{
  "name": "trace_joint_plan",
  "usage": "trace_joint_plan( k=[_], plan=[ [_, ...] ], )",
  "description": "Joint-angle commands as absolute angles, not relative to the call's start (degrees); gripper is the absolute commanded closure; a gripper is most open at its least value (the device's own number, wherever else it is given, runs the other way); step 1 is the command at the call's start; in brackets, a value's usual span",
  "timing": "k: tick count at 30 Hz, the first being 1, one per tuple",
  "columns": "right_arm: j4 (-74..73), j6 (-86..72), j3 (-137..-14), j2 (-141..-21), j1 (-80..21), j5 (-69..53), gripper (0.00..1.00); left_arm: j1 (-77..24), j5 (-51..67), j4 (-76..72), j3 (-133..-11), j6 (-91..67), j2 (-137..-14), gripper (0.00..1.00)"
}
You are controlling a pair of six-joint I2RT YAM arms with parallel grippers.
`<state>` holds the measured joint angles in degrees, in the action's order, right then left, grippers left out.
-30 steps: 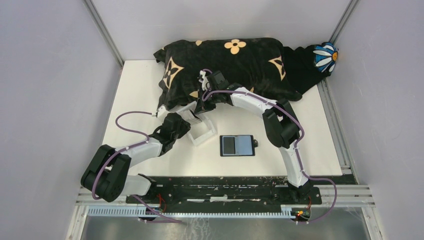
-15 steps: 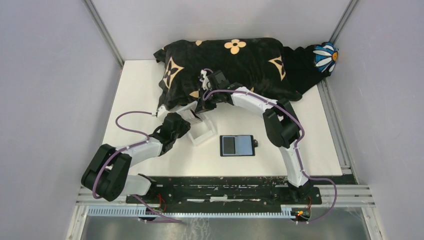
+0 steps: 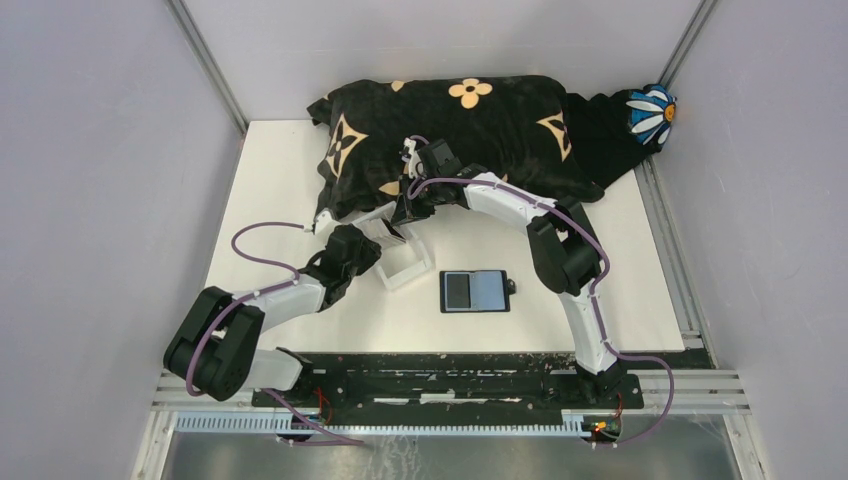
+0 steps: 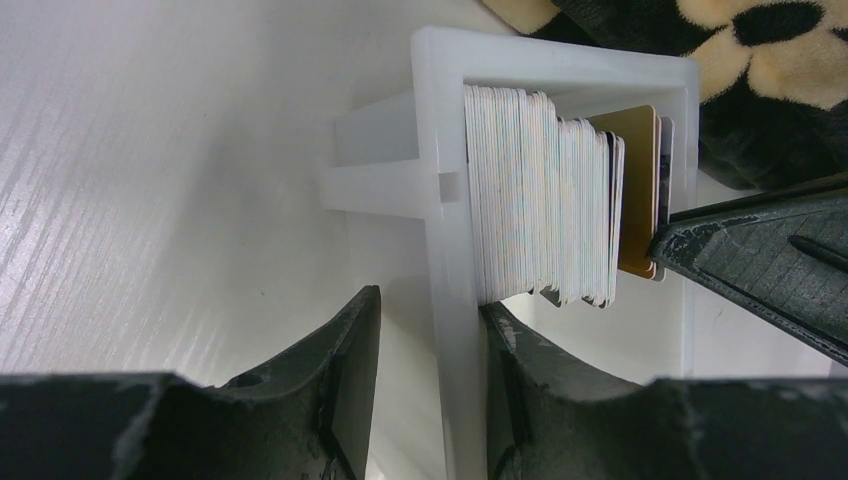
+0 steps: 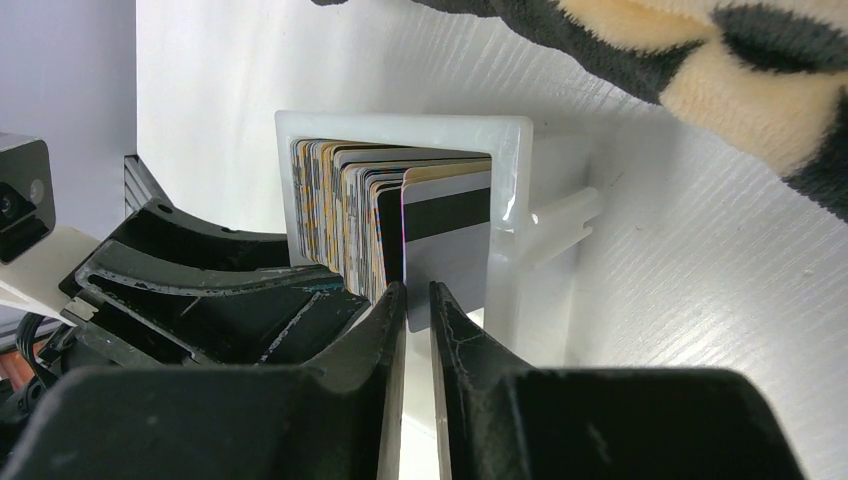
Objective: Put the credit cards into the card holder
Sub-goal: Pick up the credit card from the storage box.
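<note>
The black card holder (image 3: pixel 475 291) lies open on the table, with a dark card and a light blue card (image 3: pixel 489 290) showing in it. A white plastic box (image 3: pixel 405 265) holds a stack of credit cards (image 4: pixel 535 200), with a gold-tan card (image 4: pixel 637 190) at one end. My left gripper (image 4: pixel 430 300) straddles the box's wall (image 4: pixel 455 180), and its right finger is against that wall. My right gripper (image 5: pixel 418 290) is shut on the end card, silver-grey with a black stripe (image 5: pixel 447 250), which still stands in the box.
A black pillow with tan flower shapes (image 3: pixel 450 130) lies across the back of the table, close to the box. A blue and white flower object (image 3: pixel 651 112) sits at the back right. The black base rail (image 3: pixel 440 375) runs along the near edge.
The right arm has shifted very slightly. The left arm, the box and the card holder have not moved.
</note>
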<state>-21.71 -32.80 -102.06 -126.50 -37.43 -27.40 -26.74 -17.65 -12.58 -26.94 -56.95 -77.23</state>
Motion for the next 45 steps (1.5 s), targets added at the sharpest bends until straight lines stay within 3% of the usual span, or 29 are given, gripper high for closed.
trace_joint_plan(
  k=[1, 45],
  plan=[
    [-22.59, -31.83, -102.57, -127.52, -36.47, -24.59, 0.81, -26.60, -17.23, -11.25, -27.35, -54.76, -77.96, 0.56],
    [-20.19, -33.37, -100.74, -126.51, -35.26, -26.66, 0.74, -26.42, -16.62, -11.25, -27.34, -54.76, -78.40, 0.59]
  ],
)
